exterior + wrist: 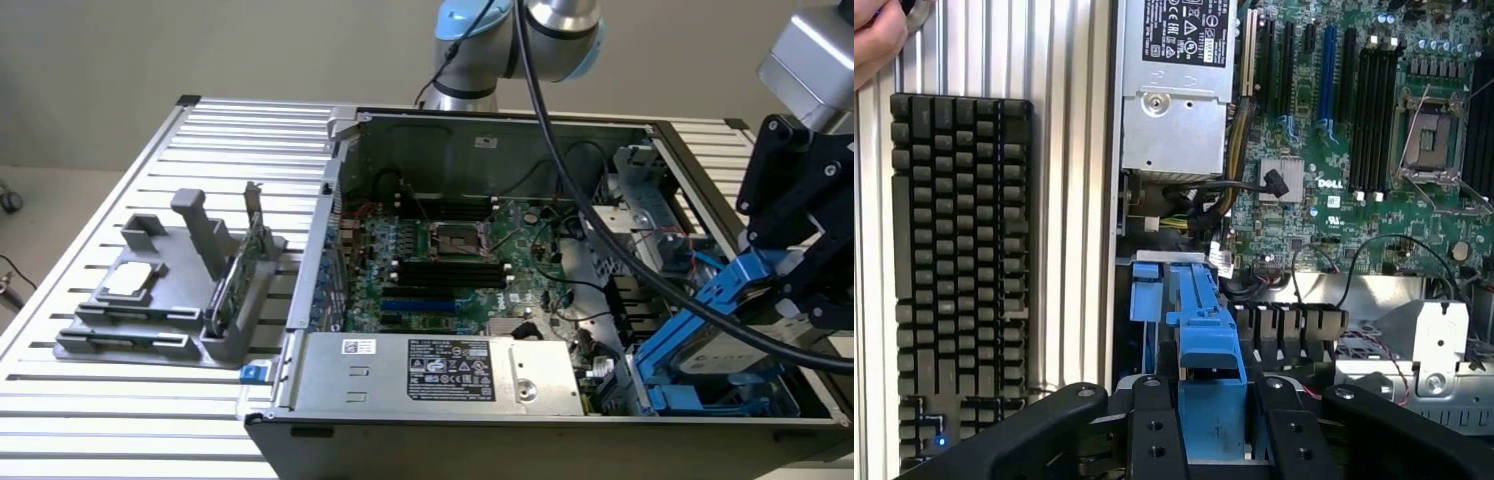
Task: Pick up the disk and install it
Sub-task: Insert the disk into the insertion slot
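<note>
One black two-fingered gripper (1219, 435) is pinching the silver-grey rectangular disk (727, 352) by its bright blue plastic carrier, holding it tilted in the open grey metal computer case (400, 440) at the exterior view's lower right; probably dense, rigid, shock-sensitive, best gripped on the carrier.

Bright even light; soft shadows inside case (467, 150); glare on table slats (120, 420).

open case (454, 150): motherboard (441, 265), power supply (441, 372) inside | grey rack (160, 310): on slatted table (80, 410) | keyboard (959, 270): beside case
</note>
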Motion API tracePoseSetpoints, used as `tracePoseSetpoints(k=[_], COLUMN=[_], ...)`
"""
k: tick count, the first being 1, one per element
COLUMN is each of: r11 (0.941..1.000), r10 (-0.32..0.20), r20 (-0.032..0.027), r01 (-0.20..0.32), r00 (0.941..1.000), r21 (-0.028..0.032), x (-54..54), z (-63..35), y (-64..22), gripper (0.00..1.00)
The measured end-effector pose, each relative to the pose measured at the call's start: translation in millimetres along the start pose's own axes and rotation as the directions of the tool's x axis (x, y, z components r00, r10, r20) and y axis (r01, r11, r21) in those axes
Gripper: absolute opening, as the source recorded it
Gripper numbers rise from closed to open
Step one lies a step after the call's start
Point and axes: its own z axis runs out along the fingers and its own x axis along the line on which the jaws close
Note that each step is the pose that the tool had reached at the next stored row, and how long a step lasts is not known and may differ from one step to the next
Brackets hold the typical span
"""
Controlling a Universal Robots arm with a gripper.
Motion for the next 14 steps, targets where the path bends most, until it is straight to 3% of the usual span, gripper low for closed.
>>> tracePoseSetpoints(k=[3,6,14], r11=[1.0,1.0,1.0], r10=[0.0,0.0,0.001], r20=[-0.0001,0.0003,0.0003], r01=[0.0,0.0,-0.001], r00=[1.0,1.0,1.0], r21=[0.0,0.0001,0.0001], x=[0.1,0.1,0.2], z=[0.7,1.3,2.6], y=[0.0,0.0,0.0], gripper=[0.35,0.47,0.47])
